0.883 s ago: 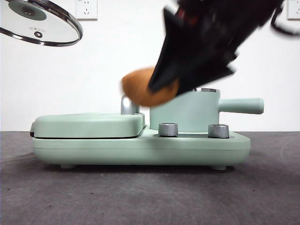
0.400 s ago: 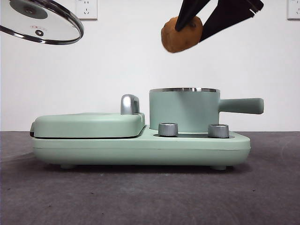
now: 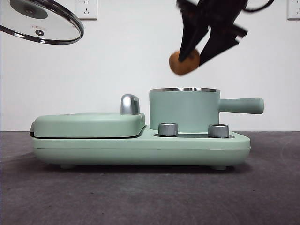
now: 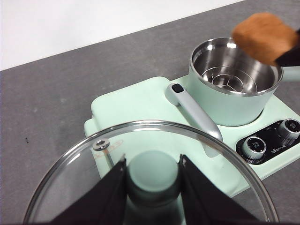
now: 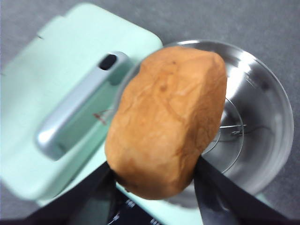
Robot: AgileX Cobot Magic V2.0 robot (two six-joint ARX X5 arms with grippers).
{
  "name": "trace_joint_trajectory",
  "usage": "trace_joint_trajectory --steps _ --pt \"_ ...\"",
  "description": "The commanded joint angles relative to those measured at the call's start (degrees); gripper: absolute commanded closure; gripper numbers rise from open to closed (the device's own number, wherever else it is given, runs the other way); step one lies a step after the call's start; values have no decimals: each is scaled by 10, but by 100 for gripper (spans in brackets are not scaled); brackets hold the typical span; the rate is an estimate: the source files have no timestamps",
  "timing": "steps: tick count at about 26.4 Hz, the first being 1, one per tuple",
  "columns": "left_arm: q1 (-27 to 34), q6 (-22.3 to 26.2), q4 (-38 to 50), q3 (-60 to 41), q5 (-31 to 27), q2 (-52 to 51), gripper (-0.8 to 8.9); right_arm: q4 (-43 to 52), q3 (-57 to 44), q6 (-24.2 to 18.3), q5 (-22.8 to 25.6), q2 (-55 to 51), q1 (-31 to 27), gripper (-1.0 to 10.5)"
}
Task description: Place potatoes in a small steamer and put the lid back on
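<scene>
The orange-brown potato point(image 3: 184, 63) hangs in my right gripper point(image 3: 193, 57), shut on it, a little above the open mint-green steamer pot point(image 3: 183, 109). In the right wrist view the potato point(image 5: 168, 122) hangs over the pot's steel inside point(image 5: 253, 117). It also shows in the left wrist view point(image 4: 265, 36), over the pot point(image 4: 232, 79). My left gripper point(image 4: 152, 183) is shut on the green knob of the glass lid point(image 4: 84, 173) and holds the lid point(image 3: 40, 21) high at the far left.
The pot stands on a mint-green cooker base point(image 3: 140, 147) with two chrome dials point(image 3: 168, 129). A flat green griddle cover point(image 3: 89, 124) with a chrome handle point(image 3: 130, 104) lies left of the pot. The pot's straight handle point(image 3: 241, 105) sticks out to the right.
My right gripper lifted the potato from beside the pot to high above it, then lowered it toward the pot's rim. The lid and left gripper stayed put.
</scene>
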Motion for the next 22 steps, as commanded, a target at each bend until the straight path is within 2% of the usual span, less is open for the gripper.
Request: trace_joint_trajectory --steps 1,15,22 --pt "-2 2 16 9 -1 0 804 8 27 -22 0 37 -2 788" --pt "-2 2 45 9 -1 0 804 33 35 -57 20 122 -18 788" --pt "-2 2 45 9 -1 0 804 42 35 -58 20 140 -19 787"
